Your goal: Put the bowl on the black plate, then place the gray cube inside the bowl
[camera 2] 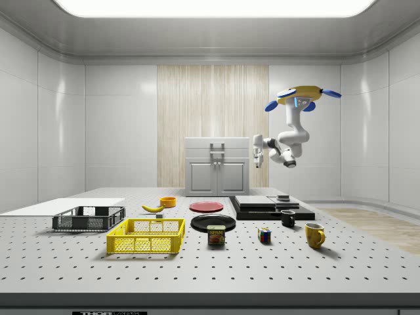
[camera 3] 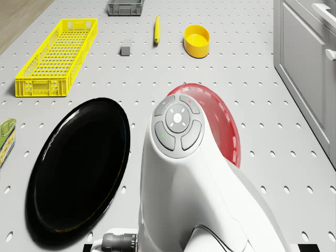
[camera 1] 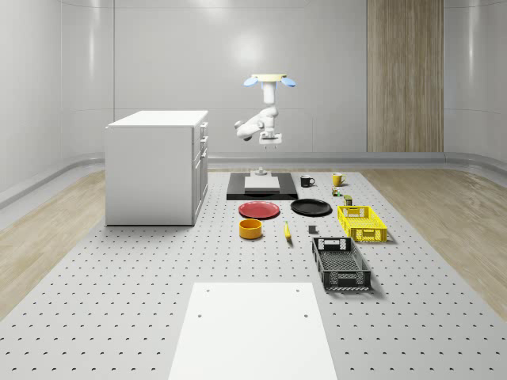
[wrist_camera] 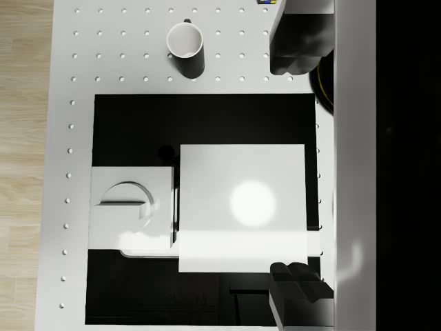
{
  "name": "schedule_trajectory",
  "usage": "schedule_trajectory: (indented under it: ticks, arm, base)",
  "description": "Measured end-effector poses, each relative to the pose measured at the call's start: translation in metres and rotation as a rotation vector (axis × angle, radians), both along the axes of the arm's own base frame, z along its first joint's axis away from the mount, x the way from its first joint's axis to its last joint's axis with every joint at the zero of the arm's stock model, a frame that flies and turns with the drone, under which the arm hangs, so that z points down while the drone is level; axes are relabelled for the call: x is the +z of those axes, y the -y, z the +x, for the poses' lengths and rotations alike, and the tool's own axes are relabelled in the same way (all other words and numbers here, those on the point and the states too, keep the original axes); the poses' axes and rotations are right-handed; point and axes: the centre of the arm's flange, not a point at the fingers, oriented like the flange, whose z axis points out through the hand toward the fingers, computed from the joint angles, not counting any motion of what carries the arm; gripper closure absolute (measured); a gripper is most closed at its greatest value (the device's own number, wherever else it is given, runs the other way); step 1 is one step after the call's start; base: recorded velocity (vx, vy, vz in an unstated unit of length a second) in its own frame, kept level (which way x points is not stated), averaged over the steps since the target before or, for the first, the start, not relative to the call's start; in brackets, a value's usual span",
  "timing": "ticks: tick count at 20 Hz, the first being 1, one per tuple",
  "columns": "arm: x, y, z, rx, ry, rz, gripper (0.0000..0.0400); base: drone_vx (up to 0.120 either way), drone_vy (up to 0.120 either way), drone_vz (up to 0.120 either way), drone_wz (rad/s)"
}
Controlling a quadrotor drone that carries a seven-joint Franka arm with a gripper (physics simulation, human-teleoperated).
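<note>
Above the far end of the perforated table [camera 1: 119,317], at the upper centre of the whole-scene view, the drone [camera 1: 270,80] hovers over the black platform [camera 1: 238,193] with its arm folded beneath it. The gripper [camera 1: 270,145] hangs well clear of the white block [camera 1: 262,182] that sits on that platform, pointing straight down; in the wrist view its two fingers [wrist_camera: 298,43] stand apart at the upper and lower right of the frame, with nothing between them. In the whole-scene view the yellow bowl [camera 1: 251,229] sits on the table just below centre, apart from the red plate [camera 1: 260,210] just beyond it. The black plate [camera 1: 310,207] lies just to the right of the red one, bare. The gray cube [camera 1: 313,230] rests on the table below the black plate, between the banana [camera 1: 287,231] and the yellow crate [camera 1: 362,222]. In the drone view the bowl is at the upper middle and the cube to its left, with the black plate at lower left. The white cabinet [camera 1: 156,166] stands at the whole-scene view's left.
</note>
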Motion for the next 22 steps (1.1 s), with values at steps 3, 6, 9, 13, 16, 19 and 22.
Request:
schedule_trajectory:
  ticks: [3,6,9,13,16,19,22]
  arm:
    - [-0.0001,0.0016,0.0000,0.000,-0.001,-0.016,0.0000]
    - [-0.0002,0.0025,0.0000,-0.001,-0.001,-0.025,0.0000]
    - [-0.0002,0.0030,0.0000,-0.001,-0.001,-0.031,0.0000]
    - [-0.0002,0.0034,0.0000,-0.001,-0.001,-0.035,0.0000]
    - [-0.0002,0.0035,0.0000,-0.001,-0.001,-0.036,0.0000]
    - [-0.0003,0.0036,0.0000,-0.001,-0.002,-0.037,0.0000]
    - [-0.0003,0.0037,0.0000,-0.001,-0.002,-0.038,0.0000]
  base:
    - [0.120,-0.120,-0.120,0.000]
    - [0.120,-0.040,-0.053,0.000]
    - [0.120,0.000,0.000,0.000]
    - [0.120,0.000,0.000,0.000]
    - [0.120,0.000,0.000,0.000]
    - [0.120,0.000,0.000,0.000]
    - [0.120,0.000,0.000,0.000]
